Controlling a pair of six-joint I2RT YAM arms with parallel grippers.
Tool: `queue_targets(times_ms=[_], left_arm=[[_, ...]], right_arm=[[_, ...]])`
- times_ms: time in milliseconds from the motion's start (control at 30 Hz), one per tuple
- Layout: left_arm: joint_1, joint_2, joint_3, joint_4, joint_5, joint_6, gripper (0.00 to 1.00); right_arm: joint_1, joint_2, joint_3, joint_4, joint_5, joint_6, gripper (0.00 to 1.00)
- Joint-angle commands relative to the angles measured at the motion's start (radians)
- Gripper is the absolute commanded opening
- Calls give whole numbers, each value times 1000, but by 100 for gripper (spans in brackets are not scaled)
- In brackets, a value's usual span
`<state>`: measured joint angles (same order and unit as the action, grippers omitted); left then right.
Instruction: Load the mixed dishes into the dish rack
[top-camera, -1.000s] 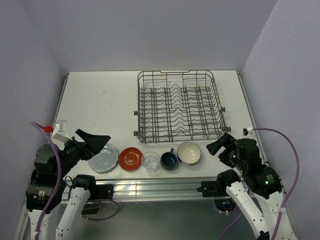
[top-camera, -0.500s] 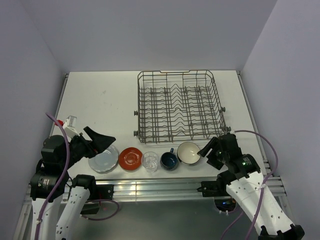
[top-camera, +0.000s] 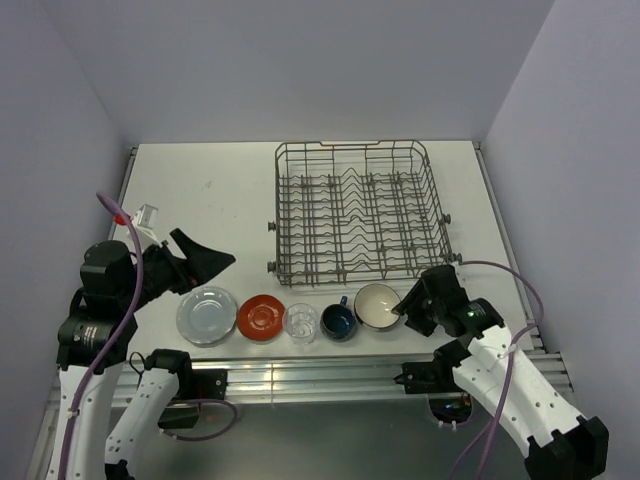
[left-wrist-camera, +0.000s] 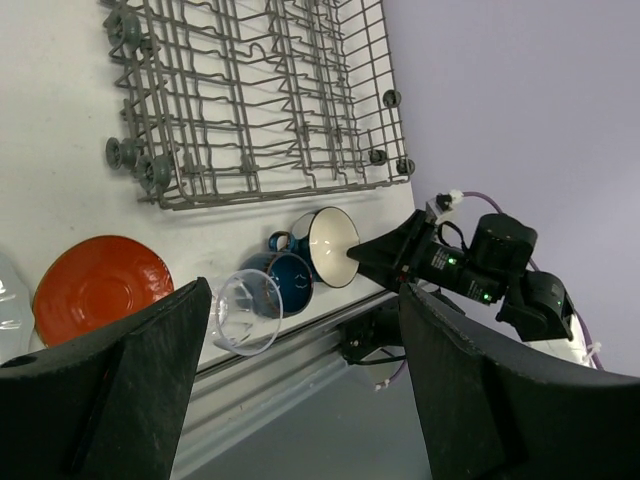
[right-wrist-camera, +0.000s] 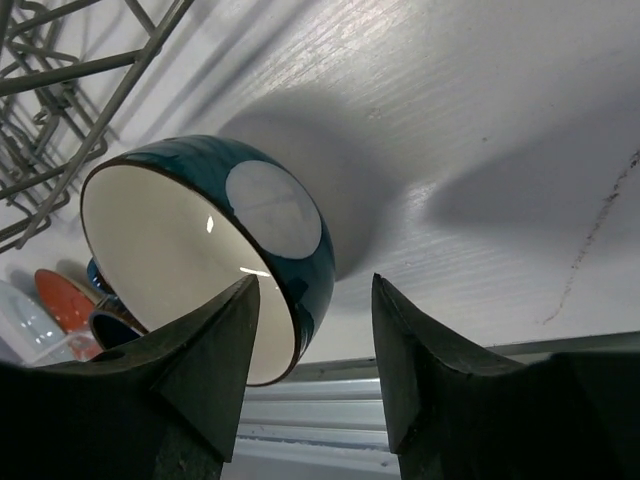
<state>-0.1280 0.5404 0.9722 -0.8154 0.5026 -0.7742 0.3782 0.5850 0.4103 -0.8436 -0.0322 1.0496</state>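
Note:
Five dishes stand in a row near the table's front edge: pale blue-grey plate (top-camera: 207, 314), red-orange plate (top-camera: 264, 316), clear glass tumbler (top-camera: 300, 322), dark blue mug (top-camera: 338, 322) and cream bowl (top-camera: 377, 305). The dish rack (top-camera: 360, 210) behind them holds nothing. My right gripper (top-camera: 405, 306) is open at the bowl's right side. In the right wrist view its gripper (right-wrist-camera: 315, 330) straddles the rim of the bowl (right-wrist-camera: 180, 260), one finger (right-wrist-camera: 215, 370) inside, the other outside with a gap. My left gripper (top-camera: 215, 264) hovers open and holds nothing, above and behind the pale plate.
The left wrist view looks down on the rack (left-wrist-camera: 260, 90), red-orange plate (left-wrist-camera: 95, 285), tumbler (left-wrist-camera: 245, 312), mug (left-wrist-camera: 290, 280) and bowl (left-wrist-camera: 335, 245), with the right arm (left-wrist-camera: 480, 270) beside the bowl. A metal rail (top-camera: 320, 375) runs along the table's front edge.
My right gripper has moved left up to the bowl, and its jaws have narrowed around the rim. The left arm has risen and drawn back a little from the pale plate.

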Motion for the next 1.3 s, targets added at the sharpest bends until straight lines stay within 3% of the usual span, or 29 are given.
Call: queue_targets(times_ms=[0,400,467,500,567,900,1067,1267], left_arm=[[2,47,48,79,45,24,82],[-68,179,109,127,36,53,82],[-91,188,114,127,8,59,82],[-122,202,114,127,-4,59,82],[-189,217,118,128,-44,59,81],[-614,400,200,160,-370,-5,79],[-847,567,319,105,-533,-16,78],[-1024,769,491,30,-755,-45,78]], right_arm=[[42,47,-11,80,58,41,56],[235,260,65,84,190,96,34],[246,260,68,75,202,98,25],[248,259,68,72,206,96,12],[251,248,70,48,225,98,1],[268,124,156,-153,325,61,0],[289,104,326,-282,354,-28,0],[332,213,599,-399,408,-94,0]])
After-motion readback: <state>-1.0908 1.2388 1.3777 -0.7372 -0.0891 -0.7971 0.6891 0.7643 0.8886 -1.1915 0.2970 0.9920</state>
